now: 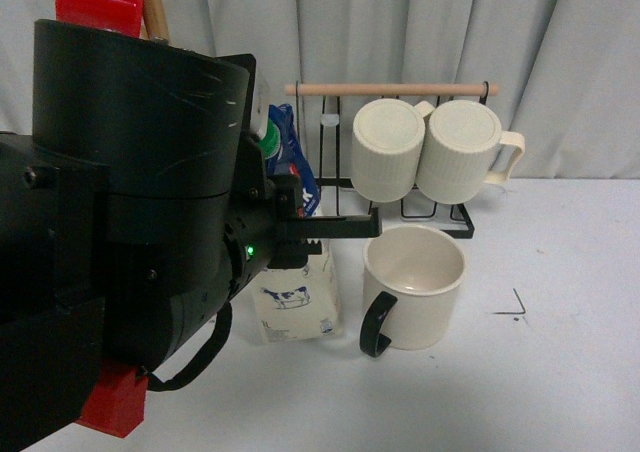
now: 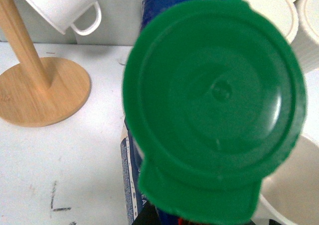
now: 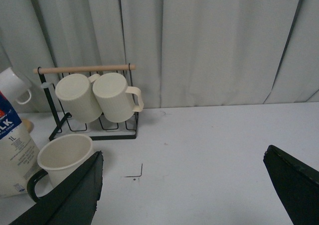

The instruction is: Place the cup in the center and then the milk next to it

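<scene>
1. Milk (image 1: pixel 296 307) stands tilted on the table (image 1: pixel 560 372), its top leaning left, at nine o'clock from the cup and just beside it; whether they touch cannot be told.
2. Left gripper (image 1: pixel 335 237) is at the milk's upper part, one serrated finger (image 1: pixel 330 226) reaching toward three o'clock over the cup's rim. How its jaws stand, clamped on the carton or loose, cannot be told; the arm hides them.
3. In the left wrist view the green cap (image 2: pixel 214 105) fills the picture, blurred.
4. Cup (image 1: pixel 412 287) sits upright, mouth up, black handle (image 1: pixel 375 324) at about seven o'clock.
5. Rack (image 1: pixel 400 152), at twelve o'clock from the cup, carries two ribbed mugs (image 1: pixel 430 150).
6. Right gripper (image 3: pixel 184 185) hangs spread wide, nothing between its fingers (image 3: pixel 75 195).
</scene>
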Action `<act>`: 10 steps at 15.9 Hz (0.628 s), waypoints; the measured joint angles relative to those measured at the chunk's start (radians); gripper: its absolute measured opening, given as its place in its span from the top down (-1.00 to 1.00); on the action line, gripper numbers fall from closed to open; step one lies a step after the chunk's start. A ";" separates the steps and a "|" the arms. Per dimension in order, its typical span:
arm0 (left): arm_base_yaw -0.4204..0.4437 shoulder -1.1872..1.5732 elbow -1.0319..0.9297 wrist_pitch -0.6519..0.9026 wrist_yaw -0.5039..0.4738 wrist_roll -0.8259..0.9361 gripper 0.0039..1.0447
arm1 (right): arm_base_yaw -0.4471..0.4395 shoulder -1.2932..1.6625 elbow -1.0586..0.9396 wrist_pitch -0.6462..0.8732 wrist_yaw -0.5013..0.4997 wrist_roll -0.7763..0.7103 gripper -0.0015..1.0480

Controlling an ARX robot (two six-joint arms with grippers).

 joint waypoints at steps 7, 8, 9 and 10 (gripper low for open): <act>-0.003 -0.071 -0.043 -0.008 0.082 0.049 -0.75 | 0.000 0.000 0.000 0.000 0.000 0.000 -0.87; -0.005 -0.113 -0.066 -0.023 0.122 0.062 -0.89 | 0.000 0.000 0.000 0.000 0.000 0.000 -0.87; -0.013 -0.190 -0.112 -0.057 0.192 0.086 -0.88 | 0.000 0.000 0.000 0.000 0.000 0.000 -0.87; -0.014 -0.250 -0.153 -0.084 0.248 0.106 -0.86 | 0.000 0.000 0.000 0.000 0.000 0.000 -0.87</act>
